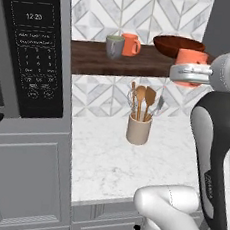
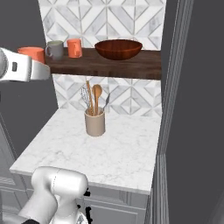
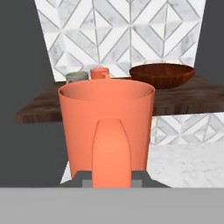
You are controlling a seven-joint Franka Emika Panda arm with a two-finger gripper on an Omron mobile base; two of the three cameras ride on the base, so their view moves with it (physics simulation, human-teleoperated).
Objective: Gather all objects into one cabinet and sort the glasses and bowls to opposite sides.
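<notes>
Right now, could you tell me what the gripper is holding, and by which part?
The gripper holds an orange mug, gripped at its handle.

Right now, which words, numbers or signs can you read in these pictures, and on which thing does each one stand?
"12:20": on the clock display of the black microwave, in the left base view.
Keypad rows and small lines under the clock on the microwave: too small and blurred to read.
A faint mark on the robot's dark forearm: unreadable.
The mugs, bowl, shelf and spoon jar carry no writing.
</notes>
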